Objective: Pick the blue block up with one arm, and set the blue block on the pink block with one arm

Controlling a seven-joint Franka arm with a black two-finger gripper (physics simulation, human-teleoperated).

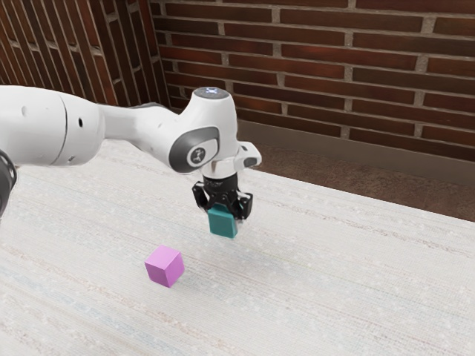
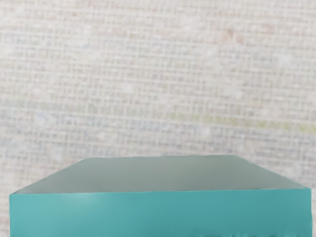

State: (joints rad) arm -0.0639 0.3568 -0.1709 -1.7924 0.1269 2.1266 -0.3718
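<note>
Obs., one moment, seen from beside the table.

Arm [image 1: 133, 133]: white, comes in from the exterior view's left and reaches toward its right, with the hand pointing straight down over the table [image 1: 349, 289].

Gripper [image 1: 223, 212]: black, two fingers. They are closed partway, one on each side of the blue block [image 1: 223, 225], pressing its opposite faces. The grip sits on the upper part of the block, and the lower part hangs below the fingertips.

Blue block: more teal than true blue. It is off the table, held in the air under the hand, and nothing touches its underside. It looks slightly turned, with one corner edge toward the side camera. In the wrist view the blue block [image 2: 158, 207] sits close under the hand, showing a pale greyish face and a brighter teal face. Past it lies the table surface [image 2: 158, 74], a pale, woven-looking cloth texture.

Pink block [image 1: 164, 265]: rests flat on the table, toward the exterior view's left of the held block and nearer the side camera. The two blocks are apart and not touching; the blue one is not above the pink one.

Surroundings: red-brown brick wall [image 1: 334, 67] behind the table.
</note>
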